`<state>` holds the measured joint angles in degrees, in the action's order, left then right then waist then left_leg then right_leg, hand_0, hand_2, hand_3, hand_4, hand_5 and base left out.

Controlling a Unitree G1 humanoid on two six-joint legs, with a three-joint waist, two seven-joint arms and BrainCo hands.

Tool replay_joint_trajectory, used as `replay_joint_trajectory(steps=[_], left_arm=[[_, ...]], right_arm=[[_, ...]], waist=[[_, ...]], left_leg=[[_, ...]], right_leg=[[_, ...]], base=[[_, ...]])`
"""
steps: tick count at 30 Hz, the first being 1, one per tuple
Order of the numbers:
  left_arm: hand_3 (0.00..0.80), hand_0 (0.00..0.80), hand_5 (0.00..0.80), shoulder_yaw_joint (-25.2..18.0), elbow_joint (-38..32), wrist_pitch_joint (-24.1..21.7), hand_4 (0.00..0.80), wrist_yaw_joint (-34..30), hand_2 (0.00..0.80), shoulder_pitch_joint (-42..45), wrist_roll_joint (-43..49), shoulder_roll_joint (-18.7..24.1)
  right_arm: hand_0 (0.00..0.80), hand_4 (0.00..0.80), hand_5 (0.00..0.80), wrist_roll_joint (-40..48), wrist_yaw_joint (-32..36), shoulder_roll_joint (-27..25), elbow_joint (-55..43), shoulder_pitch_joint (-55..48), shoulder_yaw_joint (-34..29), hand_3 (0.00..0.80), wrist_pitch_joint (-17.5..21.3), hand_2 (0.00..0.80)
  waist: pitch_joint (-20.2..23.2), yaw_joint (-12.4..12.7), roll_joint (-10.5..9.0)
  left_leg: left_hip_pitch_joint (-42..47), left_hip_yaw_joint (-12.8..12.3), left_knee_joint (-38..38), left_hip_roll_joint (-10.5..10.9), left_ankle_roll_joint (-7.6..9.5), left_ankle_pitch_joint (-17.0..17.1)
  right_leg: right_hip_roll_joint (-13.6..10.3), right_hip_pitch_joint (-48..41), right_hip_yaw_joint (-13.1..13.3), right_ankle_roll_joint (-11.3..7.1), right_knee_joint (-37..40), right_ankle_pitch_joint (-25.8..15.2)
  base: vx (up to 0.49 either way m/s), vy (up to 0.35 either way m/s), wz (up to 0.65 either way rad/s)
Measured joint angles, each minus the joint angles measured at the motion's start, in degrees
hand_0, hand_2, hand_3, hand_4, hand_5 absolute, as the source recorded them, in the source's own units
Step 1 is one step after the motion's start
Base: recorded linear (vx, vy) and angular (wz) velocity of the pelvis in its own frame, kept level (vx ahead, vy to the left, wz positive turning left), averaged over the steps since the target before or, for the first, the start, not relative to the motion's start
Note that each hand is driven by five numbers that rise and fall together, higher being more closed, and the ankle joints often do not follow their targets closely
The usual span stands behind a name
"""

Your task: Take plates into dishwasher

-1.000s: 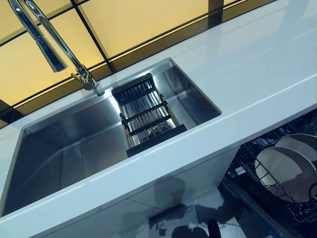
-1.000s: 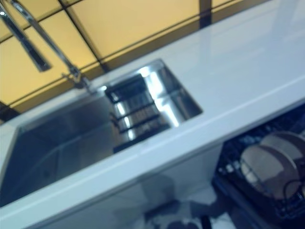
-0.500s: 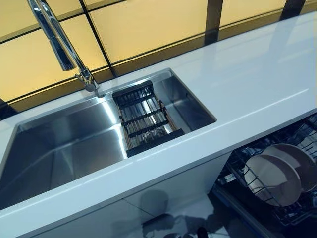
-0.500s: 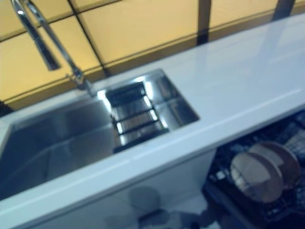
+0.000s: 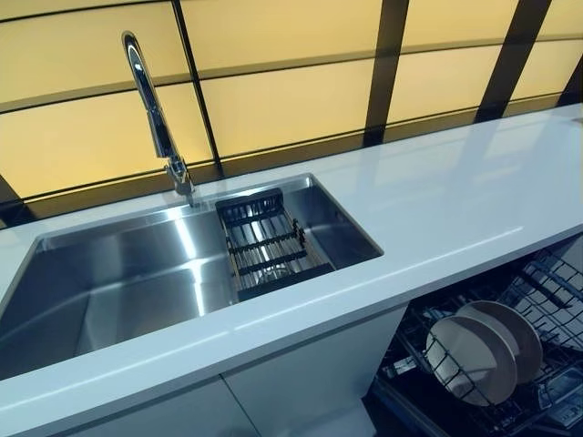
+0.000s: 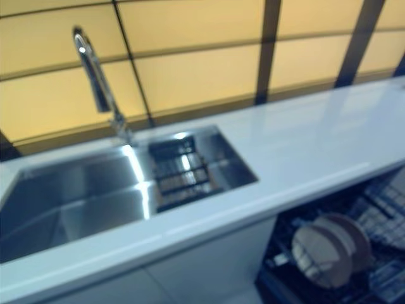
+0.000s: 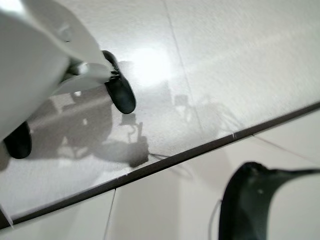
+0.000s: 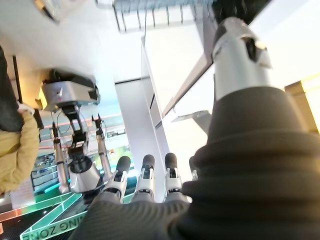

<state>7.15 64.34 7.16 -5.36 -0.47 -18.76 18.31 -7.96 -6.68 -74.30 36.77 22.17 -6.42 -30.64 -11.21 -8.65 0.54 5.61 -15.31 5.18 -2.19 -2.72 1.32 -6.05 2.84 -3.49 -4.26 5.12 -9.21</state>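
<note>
Two plates stand upright in the dishwasher rack at four o'clock, below the desk. Right hand fingers straight, released; left hand's state I cannot tell.

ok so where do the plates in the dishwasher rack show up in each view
Left eye view: plates stand on edge in the dishwasher rack, lower right, under the counter.
Right eye view: same plates, lower right.
Left wrist view: not in it, only floor.
Right wrist view: not in it, but the right hand, another robot, a person and cabinets are.
Shared landmark: the sink, left of the rack in both eye views.
</note>
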Motion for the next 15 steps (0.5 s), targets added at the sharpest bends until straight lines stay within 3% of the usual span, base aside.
replay_joint_trajectory(steps=[7,12,13,15], left_arm=[[0.000,0.000,0.000,-1.41,4.39,2.65,0.000,0.17,0.000,0.07,3.55,1.38],[0.000,0.000,0.000,-0.89,4.72,4.25,0.000,0.27,0.000,-1.27,8.64,4.67],[0.000,0.000,0.000,-0.10,4.39,4.76,0.000,0.50,0.000,-2.03,9.07,5.78],[0.000,0.000,0.000,0.34,3.08,5.22,0.000,1.63,0.000,-3.21,8.96,6.65]], right_arm=[[0.000,0.000,0.000,0.76,2.34,-0.94,5.37,-4.76,-2.40,0.000,-0.15,0.000],[0.000,0.000,0.000,1.45,2.61,-0.95,7.58,-6.39,-2.48,0.000,-0.88,0.000],[0.000,0.000,0.000,1.91,2.61,-0.97,7.70,-7.95,-3.04,0.000,-0.85,0.000],[0.000,0.000,0.000,1.97,3.50,-0.56,8.66,-7.18,-4.14,0.000,-0.57,0.000]], waist=[[3.28,0.37,-4.26],[2.10,0.05,-8.00],[1.21,0.15,-8.91],[-0.72,2.18,-8.36]], left_leg=[[0.71,-0.18,-0.55,0.05,0.06,-0.12],[0.22,-0.40,-3.17,0.26,0.19,-1.00],[-0.72,-0.47,-4.56,0.58,0.35,-1.52],[-3.03,-0.52,-5.96,0.05,1.64,-2.31]], right_leg=[[-0.08,-0.69,0.02,0.00,-0.36,0.02],[-0.54,-0.66,0.71,-0.51,-1.18,-0.35],[-0.76,0.18,0.53,-1.65,-1.24,-1.56],[0.43,3.81,-0.31,-7.69,-0.35,-9.35]], base=[[-0.041,0.031,-0.01],[-0.132,-0.009,-0.06],[-0.393,0.028,-0.50],[-0.467,0.016,-0.89]])
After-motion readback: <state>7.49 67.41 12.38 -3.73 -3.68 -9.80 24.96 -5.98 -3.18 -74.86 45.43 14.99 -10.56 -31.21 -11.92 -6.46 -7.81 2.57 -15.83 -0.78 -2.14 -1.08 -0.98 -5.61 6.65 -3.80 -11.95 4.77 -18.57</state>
